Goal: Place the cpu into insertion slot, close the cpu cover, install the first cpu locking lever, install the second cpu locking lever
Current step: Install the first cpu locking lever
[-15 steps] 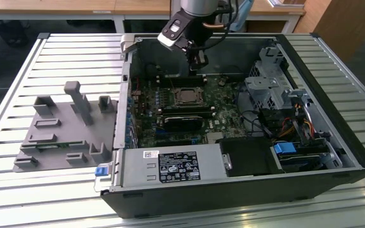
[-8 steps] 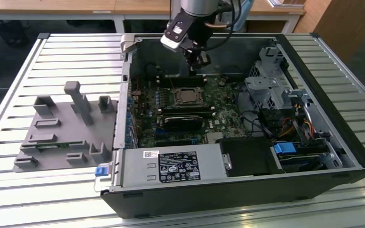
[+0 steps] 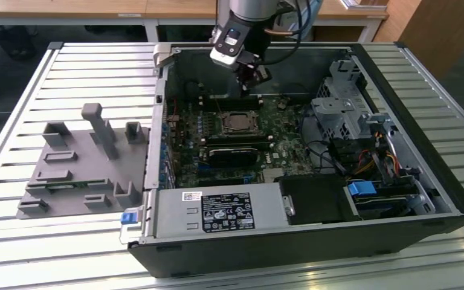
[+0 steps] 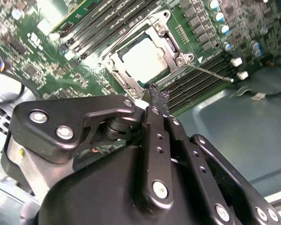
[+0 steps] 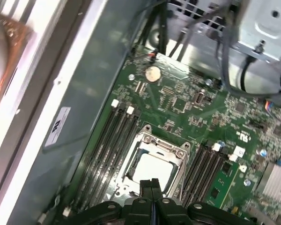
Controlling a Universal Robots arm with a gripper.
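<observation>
Grey slatted table, wooden desks, pincer near cpu

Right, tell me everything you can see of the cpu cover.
The cpu cover is a thin silvery metal frame with a large square window. It lies flat around the cpu, whose pale top shows through the window, on the green motherboard. A thin lever rod juts out past one corner. The end effector hangs close over one edge; whether it touches cannot be told.
</observation>
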